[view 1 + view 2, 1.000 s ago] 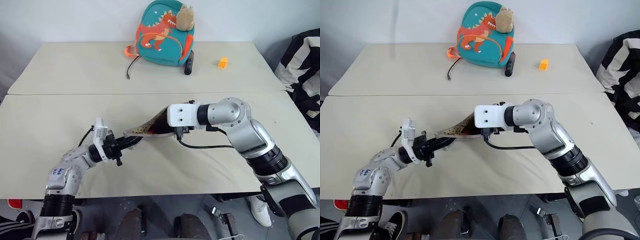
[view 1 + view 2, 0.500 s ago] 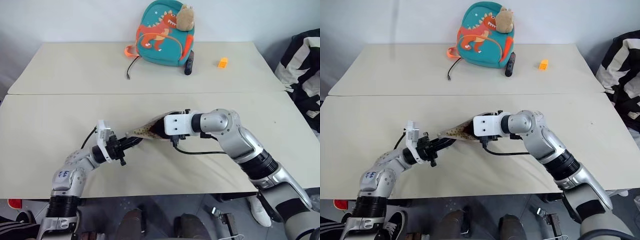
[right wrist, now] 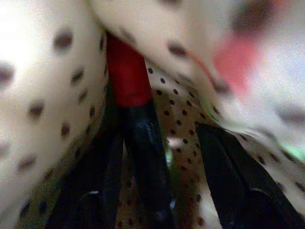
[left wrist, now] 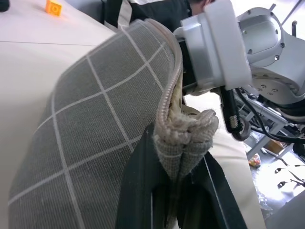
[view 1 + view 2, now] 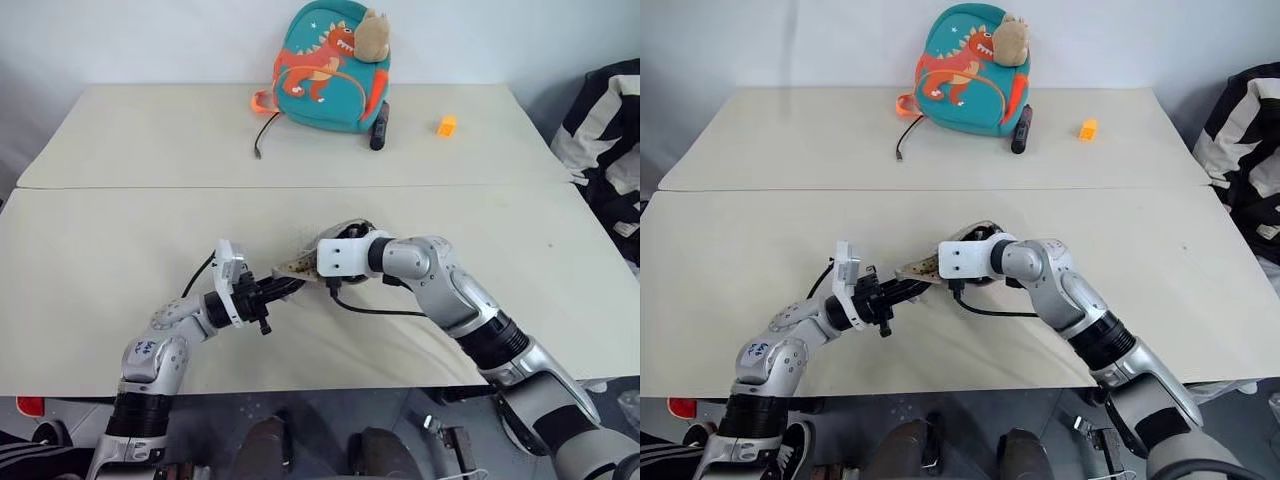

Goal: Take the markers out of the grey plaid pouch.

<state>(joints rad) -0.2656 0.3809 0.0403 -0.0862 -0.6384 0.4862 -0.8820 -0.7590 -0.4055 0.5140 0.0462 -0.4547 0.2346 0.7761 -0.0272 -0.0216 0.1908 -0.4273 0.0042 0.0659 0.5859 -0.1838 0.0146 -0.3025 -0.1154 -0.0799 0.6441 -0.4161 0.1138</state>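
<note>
Two end effectors, one pouch, one marker.

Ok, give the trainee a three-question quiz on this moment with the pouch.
1. True or false: the left gripper is pinching one end of the grey plaid pouch.
2. Where do the right gripper's fingers reach? A) inside the pouch, B) on the backpack, C) flat on the table.
3. What colour is the marker seen against the dotted lining?

Key: 1 true. 2 A. 3 red.
</note>
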